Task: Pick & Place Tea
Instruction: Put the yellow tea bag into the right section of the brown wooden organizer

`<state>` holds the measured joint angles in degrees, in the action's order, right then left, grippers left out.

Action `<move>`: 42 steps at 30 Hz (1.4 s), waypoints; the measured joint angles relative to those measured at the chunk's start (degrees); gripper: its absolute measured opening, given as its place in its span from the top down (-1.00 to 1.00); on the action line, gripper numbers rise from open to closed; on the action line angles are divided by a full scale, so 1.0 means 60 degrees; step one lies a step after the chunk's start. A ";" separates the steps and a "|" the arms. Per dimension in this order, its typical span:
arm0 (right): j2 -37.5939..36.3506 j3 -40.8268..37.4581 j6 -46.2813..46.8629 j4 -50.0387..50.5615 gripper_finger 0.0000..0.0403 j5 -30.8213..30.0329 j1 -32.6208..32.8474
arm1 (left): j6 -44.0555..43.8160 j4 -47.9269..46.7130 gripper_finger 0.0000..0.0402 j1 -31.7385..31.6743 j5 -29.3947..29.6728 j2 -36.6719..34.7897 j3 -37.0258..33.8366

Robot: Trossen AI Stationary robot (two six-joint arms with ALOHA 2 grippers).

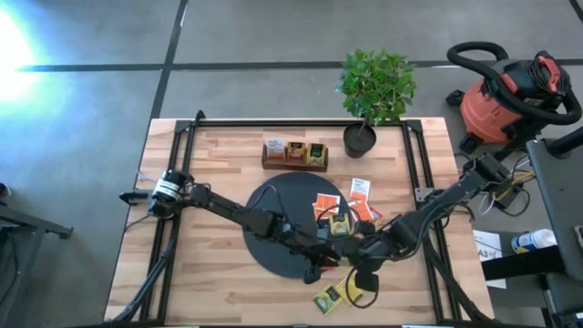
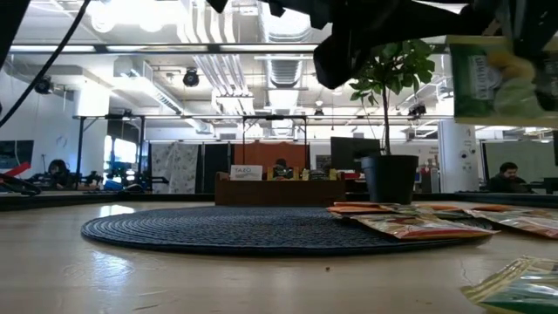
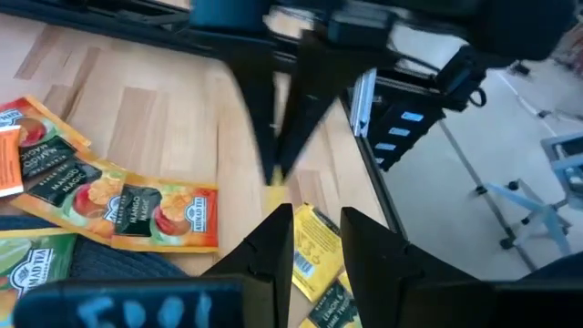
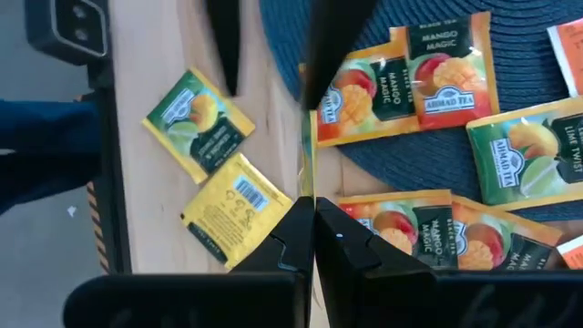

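A green and yellow tea sachet hangs in the air above the near right rim of the black mat. Its flat face is turned toward the table's near edge. My right gripper is shut on it from above. My left gripper reaches in from the left and stands open at the sachet's free end. In the right wrist view the sachet's thin edge runs up beside one left finger; whether the two touch cannot be told. Other tea sachets lie flat on the mat. My right gripper pinches the sachet between its two fingers at one edge. The fingers slant steeply down from the table's right side. The sachet sticks out beyond the fingertips, lifted clear of mat and table, and shows edge-on in both wrist views.
Two loose sachets, a green one and a yellow one, lie on the wood off the mat's near right rim. A wooden box holding sachets and a potted plant stand at the far edge. Black rails run along the table's sides.
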<state>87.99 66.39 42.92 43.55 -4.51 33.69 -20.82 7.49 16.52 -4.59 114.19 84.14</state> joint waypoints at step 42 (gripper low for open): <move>-0.0683 0.0602 0.0732 0.0587 0.84 -0.2056 -0.0222 | 0.0393 -0.1252 0.98 0.0025 0.0878 -0.0004 -0.0096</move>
<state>83.88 70.00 47.31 47.07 -16.85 32.36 -18.46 -0.02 16.67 0.68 114.17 83.56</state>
